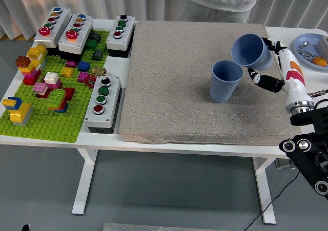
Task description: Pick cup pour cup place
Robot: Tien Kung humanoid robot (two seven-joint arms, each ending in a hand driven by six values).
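Currently the right hand (272, 67) grips a tilted blue cup (250, 51) above the upright blue cup (224, 81); the mat (169, 77) leftward lies open; contents indiscernible.

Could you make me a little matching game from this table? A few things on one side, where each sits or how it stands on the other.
Things:
1. held blue cup
2. standing blue cup
3. green brick baseplate
4. blue plate

Places or states:
A. far right of the table
B. upright on the grey mat
C. left end of the table
D. tilted in the right hand

Pairs: 1-D, 2-B, 3-C, 4-A
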